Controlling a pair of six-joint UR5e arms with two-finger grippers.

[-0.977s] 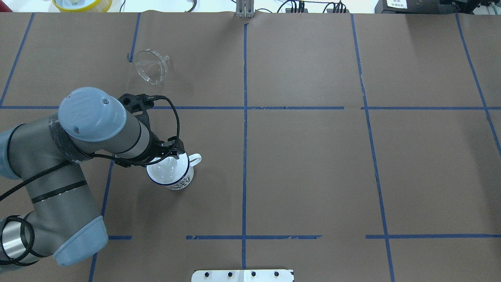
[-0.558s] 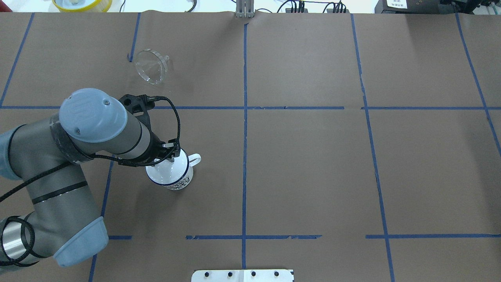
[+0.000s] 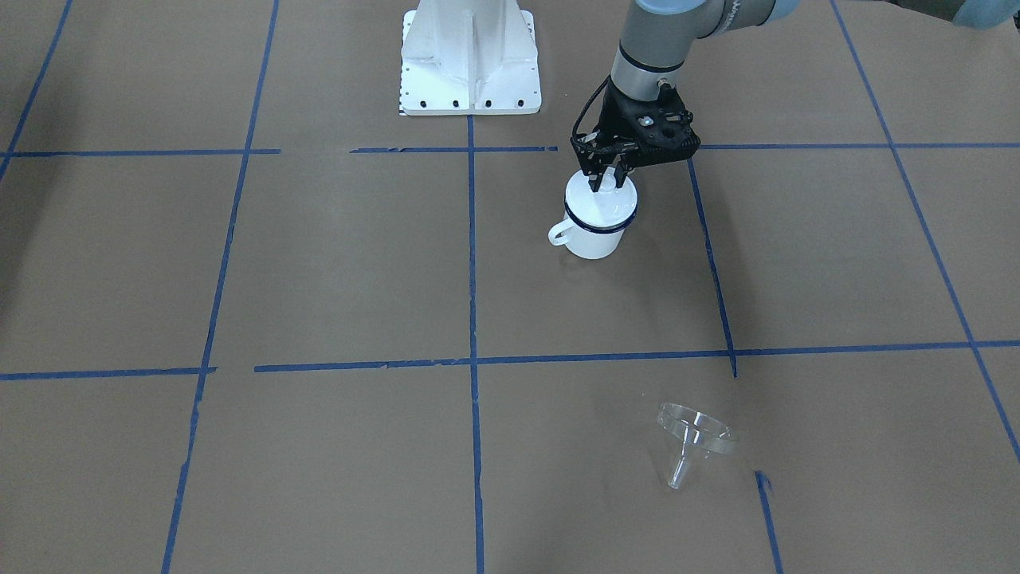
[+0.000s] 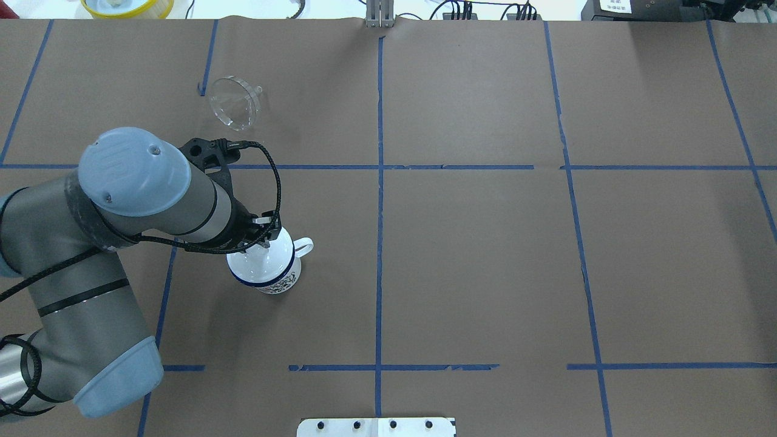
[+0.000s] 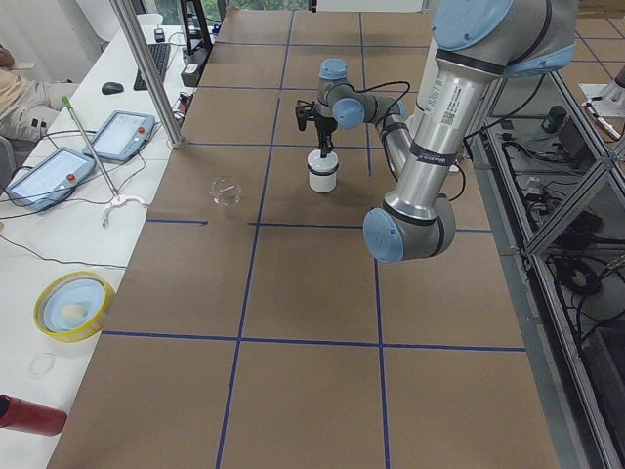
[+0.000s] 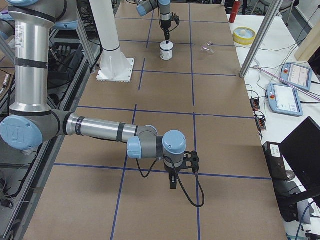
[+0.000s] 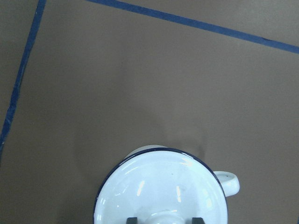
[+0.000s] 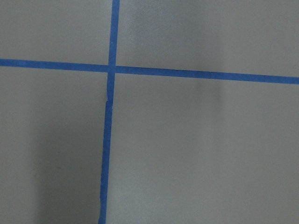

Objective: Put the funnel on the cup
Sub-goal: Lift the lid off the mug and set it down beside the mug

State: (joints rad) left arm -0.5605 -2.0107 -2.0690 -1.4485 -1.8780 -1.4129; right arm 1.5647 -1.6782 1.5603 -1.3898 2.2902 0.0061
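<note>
— Status of the left gripper (image 3: 604, 180)?
— Stands over the cup (image 3: 594, 239), fingers (image 7: 132, 220) pointing down. Closes narrow about the knob (image 7: 163, 215) of the lid (image 7: 159, 186), judging by the wrist view (only two fingertip ends in frame, one either side of the knob).
— Change against a second ago?
— Shows the blue joint cap (image 4: 124, 170) of the left arm shifted left and slightly up in the overhead view, the gripper drawn a little the same way. Reads as the start of a lift. Finds the cup unmoved on the table (image 4: 485, 255), handle (image 4: 303, 246) as before. Cannot confirm any gap yet between lid and rim (image 7: 154, 150).
— Position of the funnel (image 4: 234, 104)?
— Lies on its side, spout (image 4: 258, 91) pointing away from the robot, well apart from the cup, beyond a blue tape line (image 4: 461, 167). Untouched; same spot as before.
— And the right gripper (image 6: 172, 185)?
— Hangs low over the table, well apart from both items. Cannot tell whether open or closed; visible from one side camera only.
— Meaning for the task?
— Puts the work at clearing the mouth of the cup, not yet at the funnel. Leaves, by judgement, three steps: set the lid aside, fetch the funnel, seat its spout in the cup. Calls for care with a clear, smooth bowl lying tilted.
</note>
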